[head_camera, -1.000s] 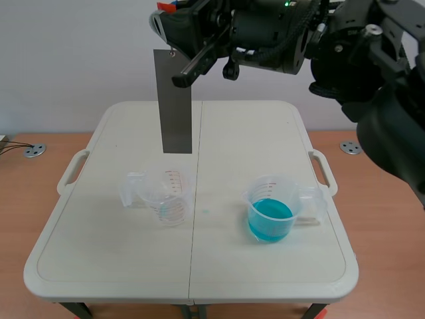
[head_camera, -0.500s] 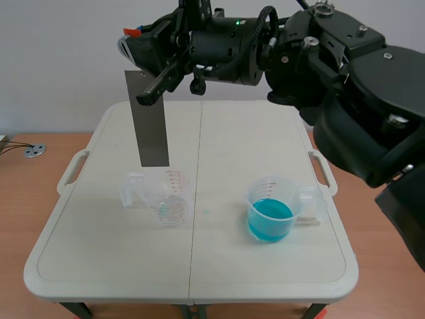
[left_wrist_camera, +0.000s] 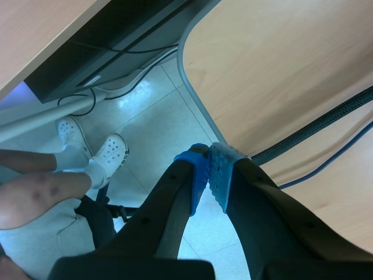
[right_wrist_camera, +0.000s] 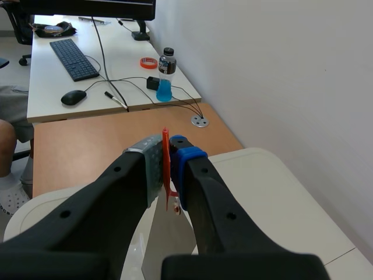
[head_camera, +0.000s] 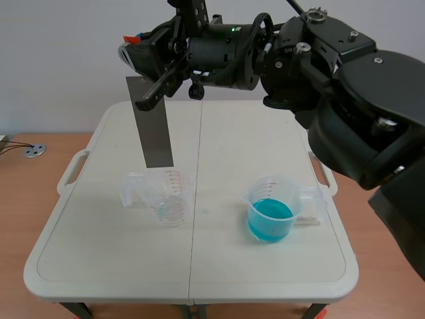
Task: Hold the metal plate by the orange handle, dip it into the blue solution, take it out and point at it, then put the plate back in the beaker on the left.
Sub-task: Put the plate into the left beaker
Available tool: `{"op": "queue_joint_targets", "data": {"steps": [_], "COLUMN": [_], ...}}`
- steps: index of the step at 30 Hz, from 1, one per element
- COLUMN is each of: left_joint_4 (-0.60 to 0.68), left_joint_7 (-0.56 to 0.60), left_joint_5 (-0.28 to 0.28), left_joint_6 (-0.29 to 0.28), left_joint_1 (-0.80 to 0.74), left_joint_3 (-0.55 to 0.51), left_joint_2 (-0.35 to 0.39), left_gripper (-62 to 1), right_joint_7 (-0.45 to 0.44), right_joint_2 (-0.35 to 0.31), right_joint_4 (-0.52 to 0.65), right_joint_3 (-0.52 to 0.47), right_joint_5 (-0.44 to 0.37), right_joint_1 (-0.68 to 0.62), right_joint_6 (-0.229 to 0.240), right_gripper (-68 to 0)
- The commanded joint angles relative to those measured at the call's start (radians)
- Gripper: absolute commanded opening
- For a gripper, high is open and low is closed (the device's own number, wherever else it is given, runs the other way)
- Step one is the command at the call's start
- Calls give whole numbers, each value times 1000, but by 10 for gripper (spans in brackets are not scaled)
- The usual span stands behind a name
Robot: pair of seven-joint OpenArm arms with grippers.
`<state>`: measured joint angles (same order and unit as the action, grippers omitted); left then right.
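We see the right gripper [right_wrist_camera: 168, 156] pinching the orange handle [right_wrist_camera: 165, 139], the metal plate [head_camera: 151, 123] hanging slightly tilted above the left beaker [head_camera: 167, 194] (the blue solution [head_camera: 269, 214] sits well apart on the bench [head_camera: 99, 252]). The left gripper [left_wrist_camera: 210, 175] is pressed together, holding nothing.

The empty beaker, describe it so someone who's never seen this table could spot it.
On the white table, two clear beakers stand either side of the centre seam. The empty beaker is the left one, near the hanging metal plate. It has red markings and no liquid; the right beaker holds blue solution.
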<state>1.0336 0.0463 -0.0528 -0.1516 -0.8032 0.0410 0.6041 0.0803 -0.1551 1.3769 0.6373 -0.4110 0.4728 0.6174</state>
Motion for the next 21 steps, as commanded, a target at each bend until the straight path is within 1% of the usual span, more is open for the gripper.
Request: {"op": "queue_joint_targets", "data": {"steps": [1,6,21], "left_joint_4": [5,5,5], "left_joint_7": [6,6,6], "left_joint_5": [-3,-3,-6], "left_joint_6": [-2,-2,-1], "left_joint_1": [-8,-8,-8], "left_joint_3": [0,0,0], "left_joint_2": [6,6,6], "left_gripper": [-593,-593,-593], "right_joint_7": [-15,-15,-19], "right_joint_2": [13,24,96], "right_joint_4": [5,-35,-228], "right_joint_3": [-1,-1,-1], "right_joint_5": [-11,-11,-11], "right_joint_1": [28,28,28], "right_joint_6": [-3,-4,4], "right_gripper": [-663,-663,-663]}}
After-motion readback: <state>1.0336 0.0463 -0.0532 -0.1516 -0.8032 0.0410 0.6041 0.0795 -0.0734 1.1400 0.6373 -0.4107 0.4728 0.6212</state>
